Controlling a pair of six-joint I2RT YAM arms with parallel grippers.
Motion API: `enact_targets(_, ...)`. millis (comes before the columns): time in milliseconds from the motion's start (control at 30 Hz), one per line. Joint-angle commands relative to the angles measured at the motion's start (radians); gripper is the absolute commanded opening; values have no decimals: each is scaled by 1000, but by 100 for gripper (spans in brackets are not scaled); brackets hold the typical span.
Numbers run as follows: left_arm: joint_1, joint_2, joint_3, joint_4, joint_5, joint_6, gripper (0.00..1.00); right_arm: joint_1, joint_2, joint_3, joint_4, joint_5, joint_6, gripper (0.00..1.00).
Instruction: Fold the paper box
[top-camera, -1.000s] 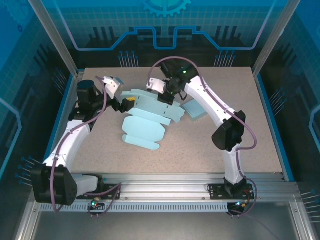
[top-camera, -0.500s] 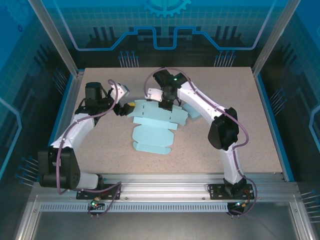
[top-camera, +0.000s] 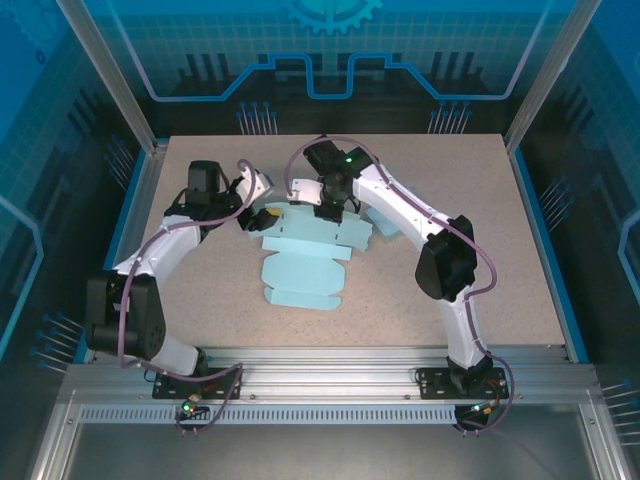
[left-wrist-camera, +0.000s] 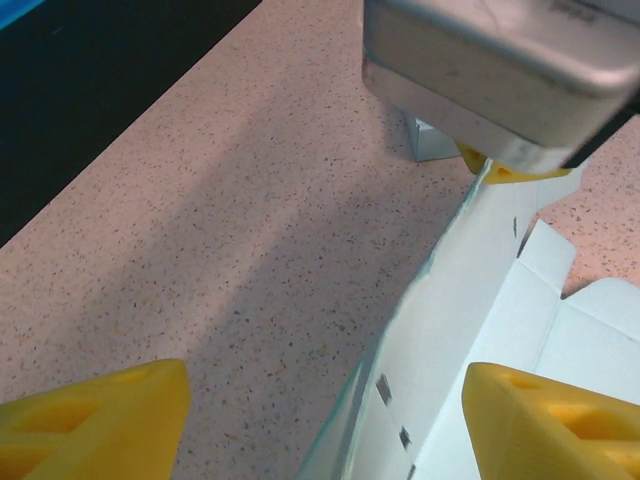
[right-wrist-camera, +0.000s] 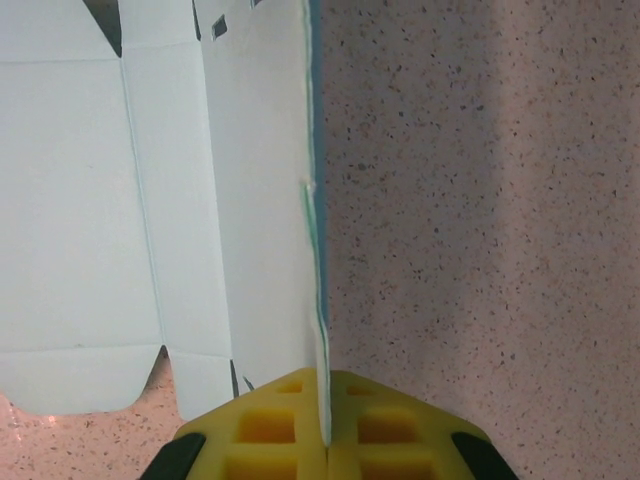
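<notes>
The paper box (top-camera: 300, 262) is a flat light-blue cut-out lying mid-table, white on its inner face (right-wrist-camera: 110, 200). Its back flap (left-wrist-camera: 470, 270) is lifted on edge. My right gripper (top-camera: 326, 206) is shut on that flap's edge, which runs straight into the closed yellow pads (right-wrist-camera: 327, 405). My left gripper (top-camera: 263, 214) sits at the left end of the same flap, open. Its yellow fingertips (left-wrist-camera: 95, 420) stand either side of the raised paper edge without touching it. The right gripper's body (left-wrist-camera: 500, 60) shows close ahead in the left wrist view.
A second light-blue piece (top-camera: 388, 222) lies on the table just right of the box, under the right arm. The speckled tabletop (top-camera: 480, 250) is bordered by blue rails at the sides and the arms' mounting rail at the near edge.
My left gripper has swung right to the box's back flap and its jaws have narrowed. The right gripper moved lower holding the flap, and the box slid and straightened.
</notes>
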Motion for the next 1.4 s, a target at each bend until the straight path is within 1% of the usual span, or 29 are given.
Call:
enact_targets(0, -12, 27, 62, -66, -3, 69, 68, 15, -19, 3, -1, -39, -15, 0)
enact_targets(67, -18, 39, 77, -96, -5, 82, 49, 14, -19, 2, 1, -42, -16, 0)
enact_targets(167, -33, 40, 72, -116, -19, 103, 24, 8, -19, -1, 11, -57, -11, 0)
enact_targets(233, -46, 32, 65, -135, -46, 124, 20, -2, -19, -2, 18, -67, 3, 0)
enact_targets(267, -53, 25, 57, -133, -67, 130, 15, -6, -20, -5, 22, -70, 10, 0)
enact_targets(300, -60, 16, 47, -128, -85, 134, 12, -10, -21, -8, 28, -72, 16, 0)
enact_targets(367, -76, -8, 14, -86, -129, 138, 5, -21, -29, -21, 45, -78, 35, 3)
enact_targets(400, -84, -23, -10, -53, -155, 138, 0, -27, -37, -35, 59, -82, 47, 6)
enact_targets(467, -96, -54, -62, 35, -205, 130, 0, -40, -56, -62, 84, -91, 79, 13)
enact_targets(533, -109, -86, -119, 132, -262, 121, 0, -57, -84, -95, 122, -100, 138, 24)
enact_targets(600, -130, -117, -174, 225, -316, 124, 0, -75, -118, -121, 146, -103, 210, 30)
enact_targets(700, -176, -165, -265, 351, -403, 140, 0, -91, -194, -174, 207, -65, 370, 46)
enact_targets(767, -212, -188, -326, 458, -464, 153, 0, -106, -237, -178, 206, -55, 496, 52)
enact_targets(867, -257, -220, -419, 614, -544, 157, 0, -135, -282, -178, 190, -61, 681, 57)
enact_targets(933, -288, -235, -474, 723, -604, 164, 0, -165, -295, -185, 177, -103, 807, 59)
enact_targets(1000, -316, -240, -514, 795, -655, 185, 0, -182, -299, -213, 185, -160, 887, 59)
enact_targets(1100, -354, -244, -557, 873, -711, 213, 0, -192, -291, -254, 213, -175, 979, 60)
enact_targets(1167, -366, -251, -572, 896, -726, 221, 0, -198, -275, -270, 222, -179, 1035, 62)
enact_targets(1367, -379, -280, -604, 927, -746, 229, 0, -219, -236, -363, 309, -328, 1151, 67)
